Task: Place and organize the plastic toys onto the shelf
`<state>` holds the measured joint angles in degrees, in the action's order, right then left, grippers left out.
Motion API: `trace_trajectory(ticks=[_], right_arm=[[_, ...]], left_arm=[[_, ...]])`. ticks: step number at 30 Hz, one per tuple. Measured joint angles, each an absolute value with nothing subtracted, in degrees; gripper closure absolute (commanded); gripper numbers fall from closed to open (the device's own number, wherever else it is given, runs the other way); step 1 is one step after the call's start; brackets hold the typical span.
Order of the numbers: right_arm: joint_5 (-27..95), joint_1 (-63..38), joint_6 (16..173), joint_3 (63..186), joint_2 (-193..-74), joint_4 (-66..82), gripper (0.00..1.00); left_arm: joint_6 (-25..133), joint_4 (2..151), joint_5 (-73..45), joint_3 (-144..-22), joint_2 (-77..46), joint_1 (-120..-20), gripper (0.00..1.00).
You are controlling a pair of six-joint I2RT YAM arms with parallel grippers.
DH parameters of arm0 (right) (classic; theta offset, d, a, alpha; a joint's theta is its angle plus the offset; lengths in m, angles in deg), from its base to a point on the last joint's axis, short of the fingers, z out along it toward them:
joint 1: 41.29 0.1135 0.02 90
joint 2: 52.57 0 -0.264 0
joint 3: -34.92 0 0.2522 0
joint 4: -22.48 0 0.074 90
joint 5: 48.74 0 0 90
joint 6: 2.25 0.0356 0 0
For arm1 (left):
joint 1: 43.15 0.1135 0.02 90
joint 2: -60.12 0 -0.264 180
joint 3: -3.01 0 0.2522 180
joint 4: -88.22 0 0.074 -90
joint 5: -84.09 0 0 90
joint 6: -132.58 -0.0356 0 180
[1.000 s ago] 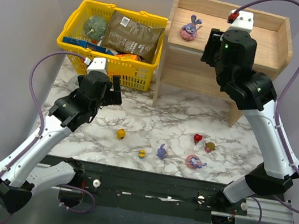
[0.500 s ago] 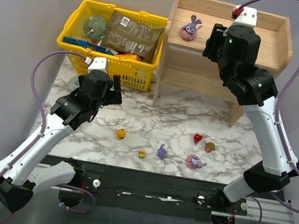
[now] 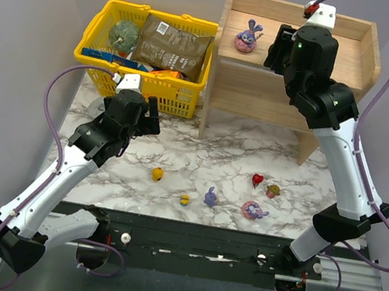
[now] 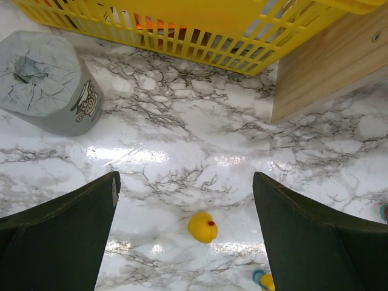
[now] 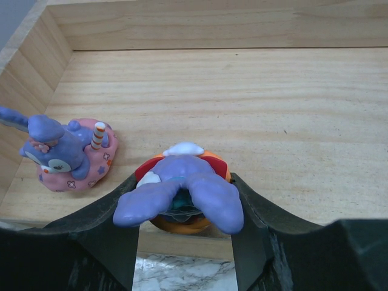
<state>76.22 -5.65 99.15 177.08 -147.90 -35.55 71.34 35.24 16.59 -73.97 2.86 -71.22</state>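
- Right tool (image 5: 185, 195) pinches red-based bunny (image 5: 182, 179) at the near edge of the shelf (image 5: 315, 121); I'd move it farther in, right of the pink-based bunny (image 5: 66, 151), and set it flat.
- Left tool (image 4: 185, 185) spread over worktop (image 4: 182, 121).

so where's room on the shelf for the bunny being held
Bare wood behind the held bunny up to the back wall, and across the shelf to its right. Crowded only by the left wall, around the pink-base bunny.
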Motion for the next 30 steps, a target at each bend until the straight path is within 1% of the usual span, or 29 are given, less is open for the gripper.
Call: trace_trajectory(ticks=[2,9,13,17,20,21,23,24,27,30], right_arm=[[75.9,-5.9,99.3,177.3,-148.0,-35.6,0.57],[74.5,-6.8,99.7,179.4,-149.7,-35.8,0.48],[73.6,-7.1,99.9,180.9,-150.6,-36.7,0.46],[73.0,-7.4,100.2,181.7,-151.0,-37.6,0.41],[72.8,-7.6,100.4,182.1,-151.1,-37.9,0.41],[72.7,-7.6,100.5,182.4,-151.2,-38.0,0.48],[72.6,-7.7,100.4,182.7,-151.4,-38.2,0.58],[72.5,-7.7,100.5,182.9,-151.5,-38.3,0.69],[72.2,-7.7,100.6,183.6,-151.8,-39.1,0.87],[71.9,-7.9,100.8,184.6,-152.0,-40.2,0.93]], left_arm=[[71.3,35.4,16.4,-74.0,2.7,-71.1,0.01],[71.3,35.4,16.2,-74.0,2.3,-70.8,0.01],[71.3,35.5,16.0,-74.0,2.1,-70.5,0.01],[71.3,35.6,15.8,-74.0,1.8,-70.2,0.01],[71.3,35.6,15.6,-74.0,1.6,-70.1,0.01],[71.2,35.6,15.5,-74.0,1.5,-70.1,0.01],[71.2,35.7,15.3,-74.0,1.4,-70.0,0.01],[71.3,35.7,15.2,-74.0,1.3,-69.9,0.01],[71.2,35.7,15.0,-74.0,1.1,-69.8,0.01],[71.2,35.7,14.9,-74.0,1.0,-69.8,0.01]])
